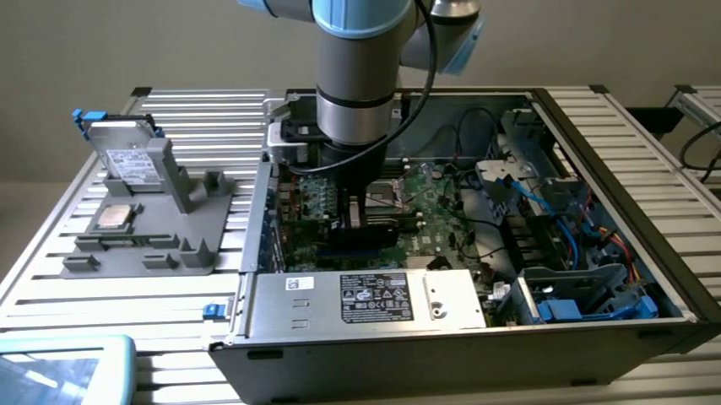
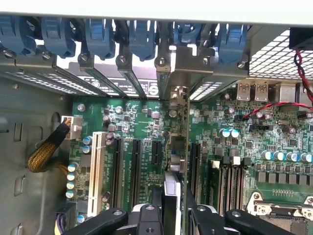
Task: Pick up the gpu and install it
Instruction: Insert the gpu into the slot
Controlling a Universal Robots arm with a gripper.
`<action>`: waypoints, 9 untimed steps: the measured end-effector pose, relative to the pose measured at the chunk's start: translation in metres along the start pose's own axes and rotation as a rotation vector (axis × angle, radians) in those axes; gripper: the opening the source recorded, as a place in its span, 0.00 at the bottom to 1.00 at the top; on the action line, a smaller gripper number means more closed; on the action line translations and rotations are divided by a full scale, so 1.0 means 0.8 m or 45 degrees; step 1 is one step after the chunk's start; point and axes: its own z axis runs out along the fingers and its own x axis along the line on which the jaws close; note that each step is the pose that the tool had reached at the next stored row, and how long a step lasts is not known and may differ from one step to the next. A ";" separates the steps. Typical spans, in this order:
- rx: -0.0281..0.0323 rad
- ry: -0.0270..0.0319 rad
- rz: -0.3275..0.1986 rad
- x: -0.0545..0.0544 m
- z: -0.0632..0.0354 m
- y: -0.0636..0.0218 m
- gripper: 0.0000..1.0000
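While my gripper point(image 2: 172, 215) pinches the gpu point(image 2: 179, 142) on its thin edge, its long side runs straight away from my fingers point(image 2: 155, 205), over the motherboard point(image 2: 127, 127) slot.

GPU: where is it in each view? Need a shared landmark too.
Exterior view: gpu upright below the arm, over the motherboard in the open case.
Wrist view: gpu edge-on, centre, standing among the expansion slots, claw around it.
Shared landmark: the green motherboard.
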 end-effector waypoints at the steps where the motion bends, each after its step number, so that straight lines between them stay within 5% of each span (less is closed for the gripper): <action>1: 0.0000 -0.0006 0.000 0.000 0.000 0.000 0.27; 9: -0.0022 -0.0025 0.000 0.002 0.000 0.000 0.27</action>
